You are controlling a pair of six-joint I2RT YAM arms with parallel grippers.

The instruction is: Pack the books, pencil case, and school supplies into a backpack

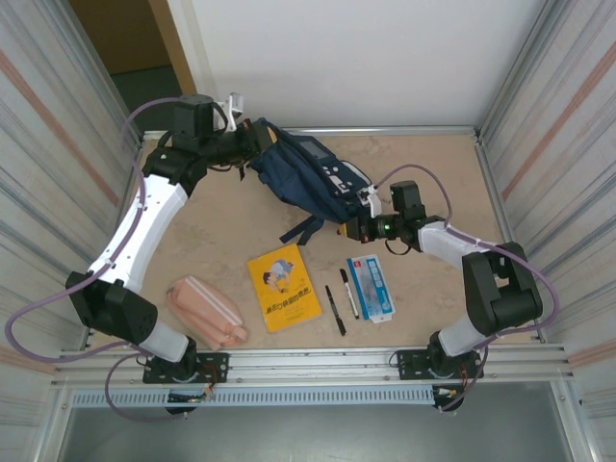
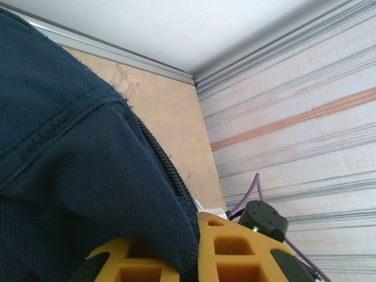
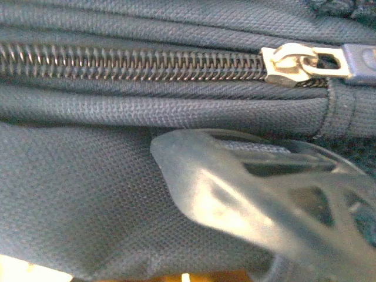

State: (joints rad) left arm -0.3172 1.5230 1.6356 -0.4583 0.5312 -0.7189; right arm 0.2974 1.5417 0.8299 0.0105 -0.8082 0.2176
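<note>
Left tool [image 1: 252, 143] seemingly gripping backpack [image 1: 303, 178], book [image 1: 283, 287] nearby

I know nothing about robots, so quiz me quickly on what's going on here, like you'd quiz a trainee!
1. True or false: the yellow book lies on the table, outside the backpack.
2. The left gripper clamps: A nothing; B the backpack's fabric; C the table's edge.
3. How many black pens lie beside the book?
Key: 1 true; 2 B; 3 two.
</note>
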